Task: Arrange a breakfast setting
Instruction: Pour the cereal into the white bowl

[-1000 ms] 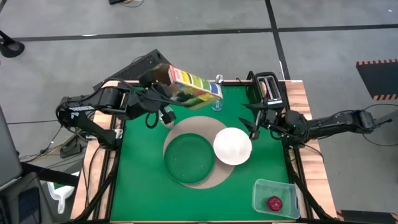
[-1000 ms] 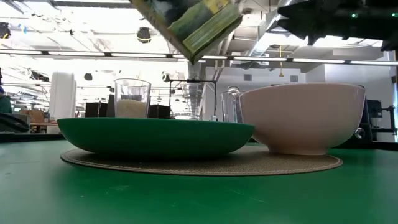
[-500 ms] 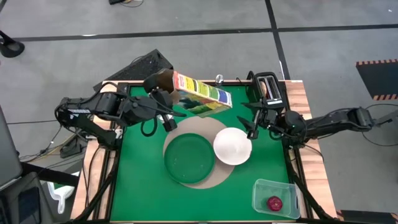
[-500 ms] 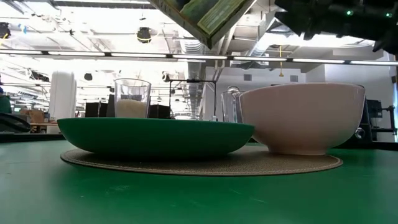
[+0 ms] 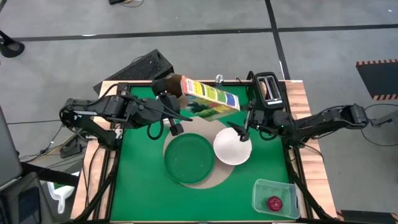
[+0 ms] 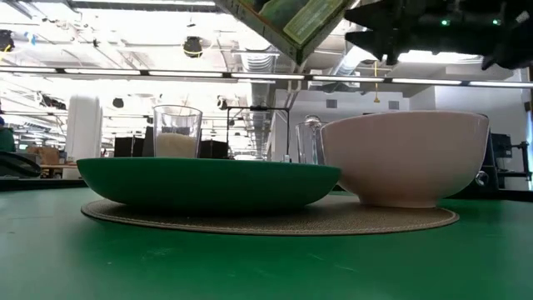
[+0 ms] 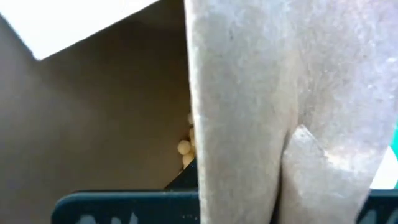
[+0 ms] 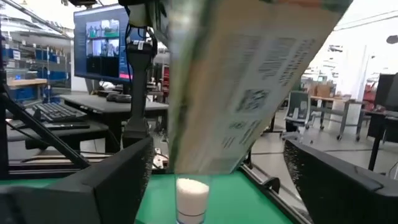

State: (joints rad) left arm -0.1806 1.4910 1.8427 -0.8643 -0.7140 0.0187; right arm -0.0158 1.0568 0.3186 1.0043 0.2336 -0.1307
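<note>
My left gripper (image 5: 171, 99) is shut on the green-and-yellow cereal box (image 5: 211, 99), held in the air over the table's far middle. A white bowl (image 5: 232, 147) and a dark green plate (image 5: 188, 159) rest on the round tan mat (image 5: 202, 127). My right gripper (image 5: 241, 128) is open above the bowl's far rim and touches nothing. The small milk glass (image 6: 176, 133) stands behind the plate. The clear stemmed glass (image 6: 308, 143) stands behind the bowl. The red fruit (image 5: 274, 202) lies in a clear tub. The spoon is out of view. My left gripper holds the cereal box at its left end, by the open brown cardboard flaps (image 5: 169, 86), coming level from the table's left. The box fills the wrist view and hides the fingers; loose cereal (image 7: 185, 147) shows inside. The box is lifted clear and tilted, one corner (image 6: 297, 57) lowest.
The black toaster (image 5: 268, 87) stands at the table's far right corner. The clear tub (image 5: 275, 198) sits at the near right corner. Bare green table (image 5: 140, 180) lies to the left of the mat and along the near edge.
My left gripper has carried the cereal box toward the table's right edge and a little upward, so that its right end now reaches past the bowl's far side. My right gripper has shifted toward the table's left, over the bowl's far rim.
</note>
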